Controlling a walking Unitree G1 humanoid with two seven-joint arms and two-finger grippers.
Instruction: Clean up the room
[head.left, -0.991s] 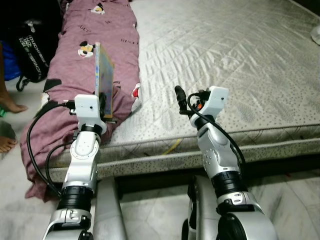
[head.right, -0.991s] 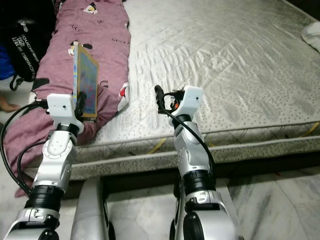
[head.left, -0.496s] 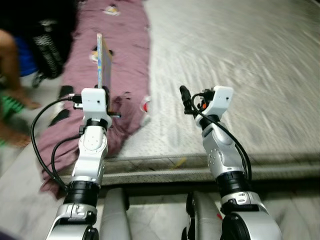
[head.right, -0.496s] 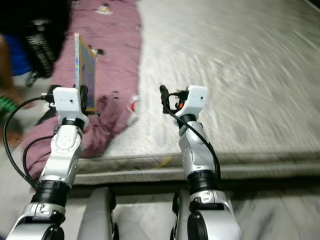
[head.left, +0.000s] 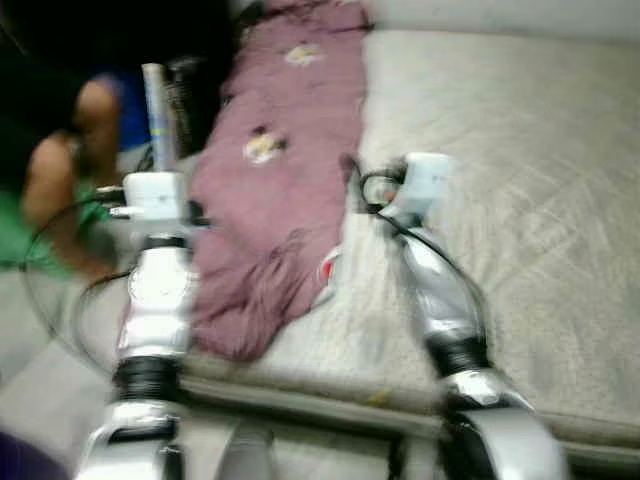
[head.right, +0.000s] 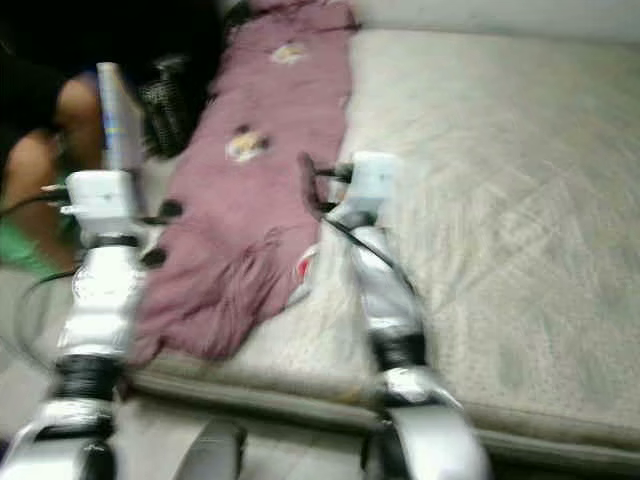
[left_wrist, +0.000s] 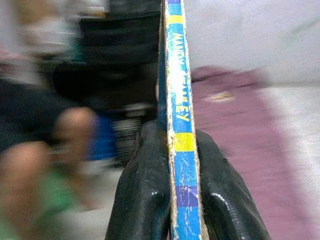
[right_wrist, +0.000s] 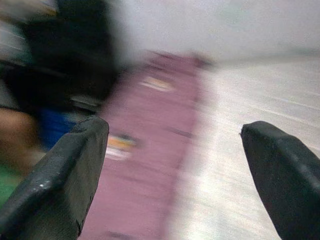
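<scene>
Blue-spined book (left_wrist: 181, 135) clamped upright in my left gripper (left_wrist: 182, 200); right gripper (right_wrist: 172, 165) splayed empty; keep grip firm, blanket (head.left: 270, 200) at 2 o'clock.

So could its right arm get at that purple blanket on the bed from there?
Probably yes. The right gripper is open and empty, hovering by the purple blanket on the mattress with nothing between. The left gripper holds a book.

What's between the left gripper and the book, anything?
Nothing. The left gripper is already shut on the book, its spine clamped upright between the fingers. The right gripper is open, over the blanket's edge.
</scene>
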